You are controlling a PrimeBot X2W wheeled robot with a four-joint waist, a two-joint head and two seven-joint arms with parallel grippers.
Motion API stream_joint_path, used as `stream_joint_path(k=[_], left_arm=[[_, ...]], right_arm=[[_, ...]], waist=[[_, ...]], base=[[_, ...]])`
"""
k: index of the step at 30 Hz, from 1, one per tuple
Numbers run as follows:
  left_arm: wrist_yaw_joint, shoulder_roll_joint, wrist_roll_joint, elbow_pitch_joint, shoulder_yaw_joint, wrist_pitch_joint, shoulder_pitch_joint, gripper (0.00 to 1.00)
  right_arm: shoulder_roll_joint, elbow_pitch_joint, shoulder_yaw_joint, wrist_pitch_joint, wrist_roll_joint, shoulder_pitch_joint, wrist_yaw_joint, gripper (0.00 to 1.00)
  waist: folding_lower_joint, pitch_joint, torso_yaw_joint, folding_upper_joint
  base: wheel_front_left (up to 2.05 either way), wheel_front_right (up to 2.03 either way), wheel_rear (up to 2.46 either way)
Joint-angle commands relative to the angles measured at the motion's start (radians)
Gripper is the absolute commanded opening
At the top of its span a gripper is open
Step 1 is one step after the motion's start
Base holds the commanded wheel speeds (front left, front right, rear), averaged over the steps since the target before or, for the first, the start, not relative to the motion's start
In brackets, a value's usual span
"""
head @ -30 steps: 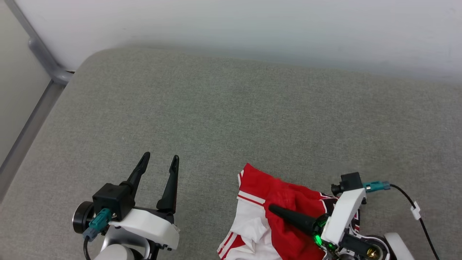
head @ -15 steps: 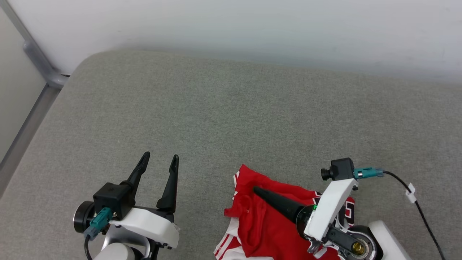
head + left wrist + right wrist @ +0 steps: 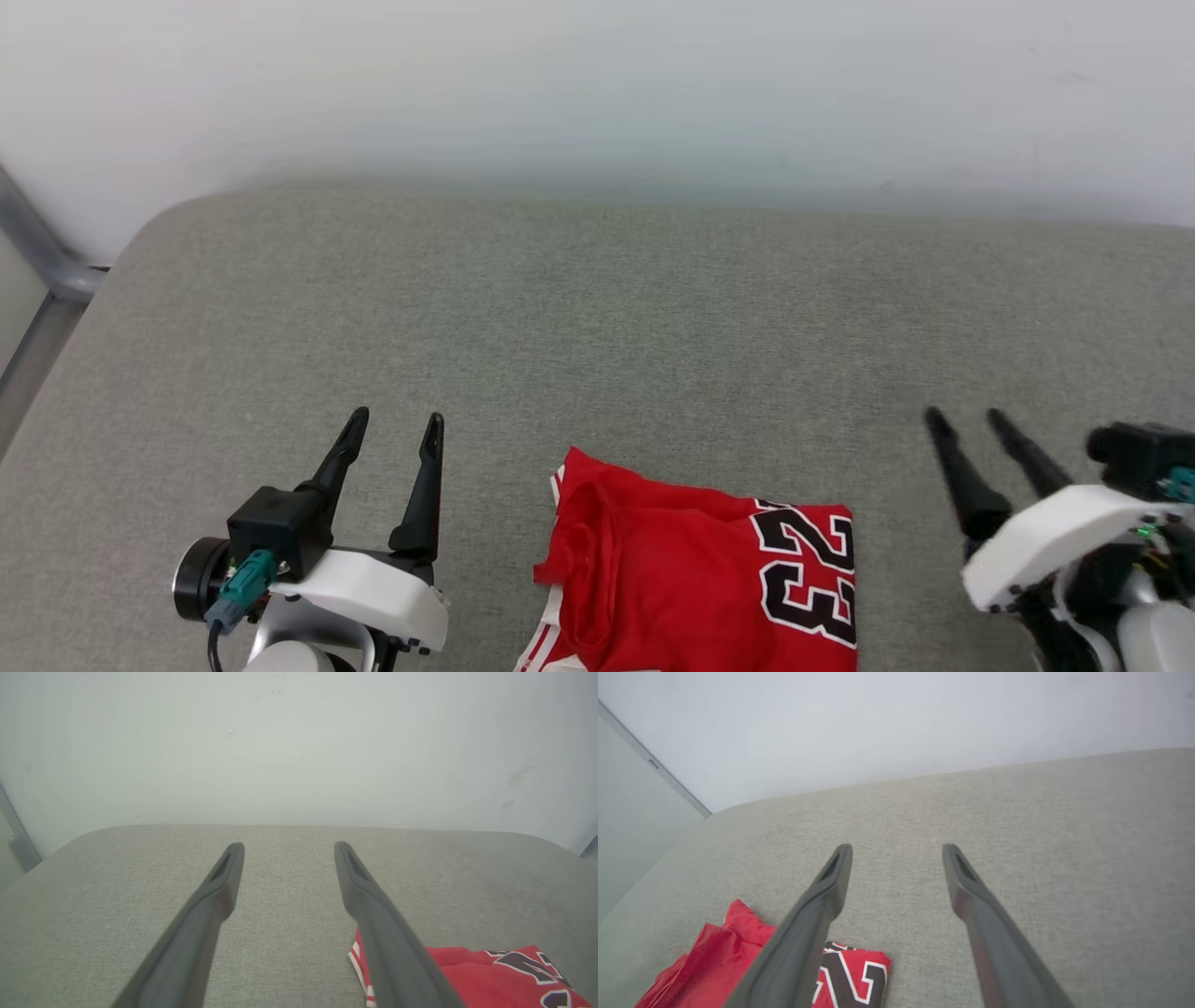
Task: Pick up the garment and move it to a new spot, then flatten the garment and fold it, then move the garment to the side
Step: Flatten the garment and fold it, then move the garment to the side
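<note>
The garment (image 3: pixel 695 569) lies folded into a red block on the grey cushion at the bottom middle of the head view, its black-and-white number 23 facing up on the right half and striped trim peeking out at its lower left. My left gripper (image 3: pixel 392 425) stands open to the garment's left, nothing between its fingers. My right gripper (image 3: pixel 966 417) stands open to its right, apart from the cloth. In the left wrist view the garment (image 3: pixel 486 977) shows at the lower right beside the gripper (image 3: pixel 287 845). In the right wrist view the garment (image 3: pixel 733 961) shows at the lower left, the gripper (image 3: pixel 896 847) open.
The grey cushion (image 3: pixel 597 327) spreads wide behind the garment up to a pale wall (image 3: pixel 597 84). A grey metal frame bar (image 3: pixel 37 271) runs along the cushion's left edge.
My right gripper let go of the garment and swung out to the right, now open. The garment settled flatter with its number showing. The head camera also shifted.
</note>
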State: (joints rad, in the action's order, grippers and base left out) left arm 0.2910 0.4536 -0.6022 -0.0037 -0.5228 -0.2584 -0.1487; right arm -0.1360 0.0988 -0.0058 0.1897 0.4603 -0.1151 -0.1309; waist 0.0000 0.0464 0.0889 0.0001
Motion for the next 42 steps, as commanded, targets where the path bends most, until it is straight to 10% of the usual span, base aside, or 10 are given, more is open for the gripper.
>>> stream_joint_path(k=[1, 16, 31, 42], left_arm=[[0.002, 0.002, 0.003, 0.002, 0.003, -0.003, 0.011, 1.00], [0.013, 0.009, 0.026, 0.018, 0.039, -0.008, 0.087, 1.00], [-0.008, -0.016, 0.048, 0.040, 0.067, -0.009, 0.087, 1.00], [-0.032, -0.046, 0.073, 0.023, 0.095, -0.007, 0.051, 1.00]], right_arm=[[0.007, -0.014, -0.017, -0.009, -0.026, 0.015, 0.000, 1.00], [0.075, -0.290, -0.130, -0.122, -0.321, 0.217, 0.000, 1.00], [0.087, -0.329, -0.110, -0.062, -0.278, 0.261, 0.000, 1.00], [0.034, -0.109, -0.138, 0.177, -0.059, 0.223, 0.000, 1.00]], waist=[[0.0000, -0.008, -0.012, -0.0001], [0.0000, -0.059, -0.077, -0.0001], [0.0000, -0.065, -0.073, -0.0001], [0.0000, -0.004, -0.017, -0.0001]], base=[[0.00, 0.00, 0.00], [0.00, 0.00, 0.00], [0.00, 0.00, 0.00], [0.00, 0.00, 0.00]])
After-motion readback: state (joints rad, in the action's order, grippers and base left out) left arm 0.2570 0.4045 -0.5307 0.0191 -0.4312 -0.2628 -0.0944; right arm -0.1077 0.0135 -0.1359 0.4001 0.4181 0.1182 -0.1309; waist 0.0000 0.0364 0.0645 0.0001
